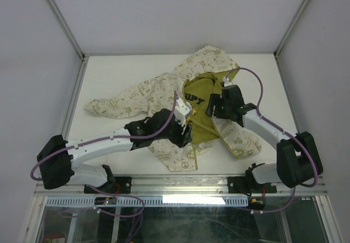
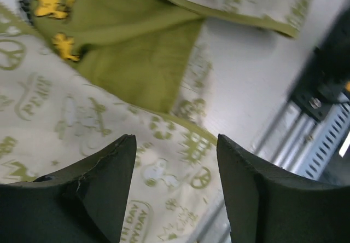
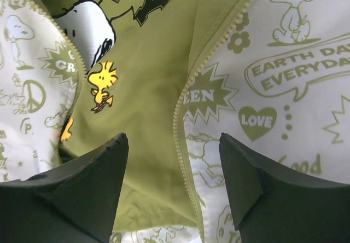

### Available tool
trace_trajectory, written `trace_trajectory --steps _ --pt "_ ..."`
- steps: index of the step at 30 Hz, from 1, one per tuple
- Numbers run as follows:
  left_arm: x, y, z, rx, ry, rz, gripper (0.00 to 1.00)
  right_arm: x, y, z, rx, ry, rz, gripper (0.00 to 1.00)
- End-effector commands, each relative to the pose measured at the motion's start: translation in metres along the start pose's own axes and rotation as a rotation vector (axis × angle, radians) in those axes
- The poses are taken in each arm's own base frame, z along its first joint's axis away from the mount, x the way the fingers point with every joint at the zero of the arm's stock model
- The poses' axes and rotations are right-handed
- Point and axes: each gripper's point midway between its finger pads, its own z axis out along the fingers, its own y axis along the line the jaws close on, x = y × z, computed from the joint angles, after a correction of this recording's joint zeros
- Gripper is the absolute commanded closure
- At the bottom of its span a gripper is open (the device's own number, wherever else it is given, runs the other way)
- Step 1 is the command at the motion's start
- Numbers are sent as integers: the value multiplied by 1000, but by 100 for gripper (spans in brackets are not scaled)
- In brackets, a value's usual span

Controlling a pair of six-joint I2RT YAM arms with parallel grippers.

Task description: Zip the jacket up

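Note:
The jacket (image 1: pixel 158 90) lies spread open on the white table, cream with olive-green prints, its olive-green lining (image 1: pixel 202 111) showing in the middle. My left gripper (image 1: pixel 186 132) is open and hovers over the jacket's lower left front panel (image 2: pixel 98 122), holding nothing. My right gripper (image 1: pixel 214 110) is open above the right front edge. In the right wrist view the right zipper teeth (image 3: pixel 180 139) run between my fingertips (image 3: pixel 106 161), with the printed panel (image 3: pixel 284 79) to the right. The zipper slider is not visible.
White enclosure walls surround the table (image 1: pixel 120 68). The metal front rail (image 1: pixel 180 185) runs along the near edge and shows in the left wrist view (image 2: pixel 317 139). The jacket's left sleeve (image 1: pixel 109 106) stretches toward the left wall.

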Motion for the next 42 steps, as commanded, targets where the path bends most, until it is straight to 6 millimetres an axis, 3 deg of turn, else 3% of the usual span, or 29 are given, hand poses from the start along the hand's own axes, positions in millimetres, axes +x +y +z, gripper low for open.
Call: trace_trajectory --steps 1,4,9,13,15,22,25,27,30,32,39,42 --pt "-38 41 22 -110 -114 -125 38 -31 13 13 -17 -78 12 32" --pt "-34 65 33 -158 -102 -186 37 -37 12 30 3 -85 38 38" --pt "6 108 47 -249 -14 -287 38 -56 15 46 23 -120 58 53" --pt "40 137 41 -327 37 -377 41 -83 14 55 70 -167 53 89" --pt "51 149 33 -362 43 -421 42 -103 17 58 85 -200 40 100" --pt "71 195 6 -537 40 -500 42 -175 29 83 111 -280 65 100" --pt "76 212 -4 -631 34 -510 42 -188 28 98 89 -244 92 100" --pt "74 218 -10 -673 23 -512 41 -185 29 97 81 -184 67 92" --pt "49 204 -14 -600 -48 -516 40 -168 32 77 44 -153 18 67" --pt "30 186 -14 -519 -90 -509 38 -153 31 57 21 -144 1 56" --pt "-43 105 -10 -234 -229 -462 34 -96 22 -5 -32 -138 -16 36" --pt "-61 68 0 -92 -261 -462 32 -76 13 -23 -27 -154 0 30"
